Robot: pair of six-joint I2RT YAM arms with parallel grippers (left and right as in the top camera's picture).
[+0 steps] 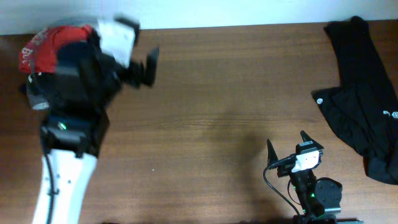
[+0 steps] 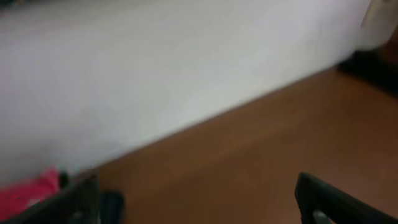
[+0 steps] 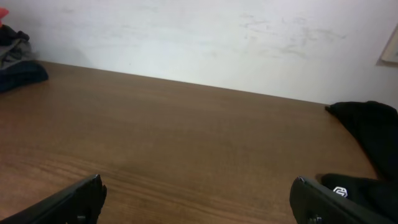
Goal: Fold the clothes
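Your left arm (image 1: 62,186) has a long white lower link with a dark cable running along it. Above that sits a bulky black housing with a small green light, then a white block near the wrist. The left gripper (image 1: 144,67) is black and blurred. Your right arm (image 1: 326,193) is compact and black, with a white block, a looping black cable and a green light. The right gripper (image 1: 286,138) has black, pointed fingers.

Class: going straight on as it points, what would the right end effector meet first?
The right end effector's way looks free across the table, probably to the wall; the black garment lies right of that line.
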